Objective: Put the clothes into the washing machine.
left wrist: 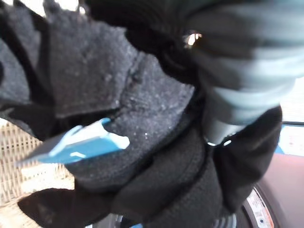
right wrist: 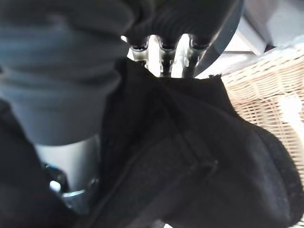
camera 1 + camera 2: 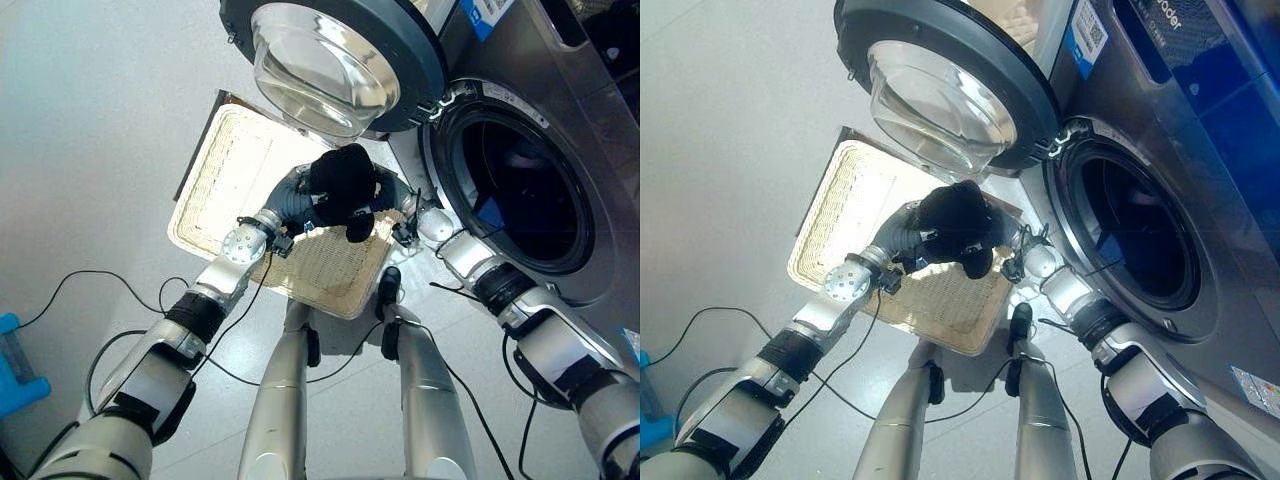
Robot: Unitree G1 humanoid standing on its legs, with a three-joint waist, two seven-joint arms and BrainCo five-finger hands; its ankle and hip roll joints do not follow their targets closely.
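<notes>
A black garment (image 3: pixel 343 185) is bunched up between my two hands above the wicker basket (image 3: pixel 235 165). My left hand (image 3: pixel 290 205) grips its left side and my open right hand (image 3: pixel 398 198) touches its right side. In the left wrist view the cloth (image 1: pixel 118 118) shows a light blue tag (image 1: pixel 80 142). In the right wrist view the fingers (image 2: pixel 161 54) run behind the cloth (image 2: pixel 190 156) and the thumb lies on its near side. The washing machine's drum opening (image 3: pixel 520 190) is just right of the bundle, with a bit of cloth (image 3: pixel 492 212) inside.
The machine's round glass door (image 3: pixel 330 60) hangs open above the bundle, to the left of the drum. The shallow basket lies on the pale floor (image 3: pixel 90 150) against the machine's front. A blue object (image 3: pixel 15 365) sits at the left edge.
</notes>
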